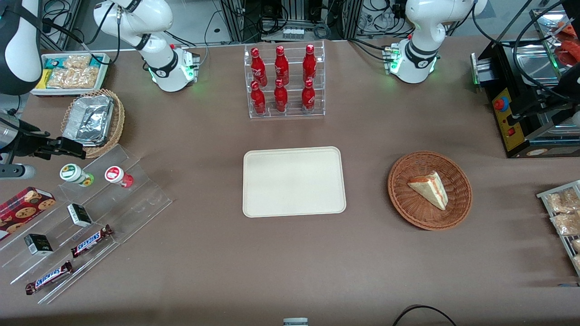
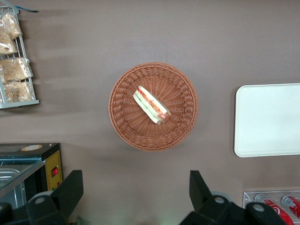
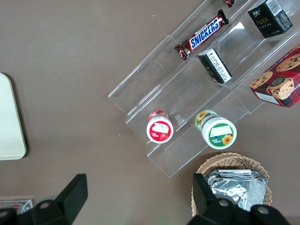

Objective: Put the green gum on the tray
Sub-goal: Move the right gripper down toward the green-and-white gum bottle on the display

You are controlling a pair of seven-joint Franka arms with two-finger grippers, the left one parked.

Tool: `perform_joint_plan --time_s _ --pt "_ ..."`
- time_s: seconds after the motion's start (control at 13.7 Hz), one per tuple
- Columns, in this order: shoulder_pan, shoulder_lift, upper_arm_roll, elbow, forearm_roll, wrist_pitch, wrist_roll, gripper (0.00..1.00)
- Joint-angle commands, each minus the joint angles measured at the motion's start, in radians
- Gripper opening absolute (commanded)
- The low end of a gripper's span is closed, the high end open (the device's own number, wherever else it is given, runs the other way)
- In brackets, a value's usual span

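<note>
The green gum [image 1: 76,174] is a small white bottle with a green base. It lies on the top step of a clear acrylic stand toward the working arm's end of the table, beside the red-labelled gum [image 1: 118,176]. It also shows in the right wrist view [image 3: 216,130], with the red one [image 3: 160,126] beside it. My gripper [image 1: 68,148] hovers above the stand's top edge, a little farther from the front camera than the green gum. It is open and empty [image 3: 139,187]. The cream tray [image 1: 293,181] lies empty mid-table; its edge shows in the wrist view [image 3: 9,117].
The acrylic stand [image 1: 136,203] also holds two Snickers bars [image 1: 90,241], two black boxes [image 1: 79,214] and a cookie box [image 1: 25,204]. A wicker basket with foil packs [image 1: 93,120] is beside my gripper. A red-bottle rack [image 1: 284,81] and a sandwich basket [image 1: 429,190] flank the tray.
</note>
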Motion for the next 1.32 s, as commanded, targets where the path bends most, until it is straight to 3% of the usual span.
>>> perform_joint_plan --time_s 0.0,0.37,0.8,1.24 --pt "0.004 0.016 -0.003 0.032 -0.026 -0.026 -0.002 1.00" --pt "0.001 0.022 -0.003 0.019 -0.021 -0.012 -0.018 1.00" --pt "-0.026 0.029 -0.014 -0.077 -0.026 0.121 -0.240 1.00" --pt "-0.112 0.059 -0.014 -0.137 -0.038 0.249 -0.666 1.00"
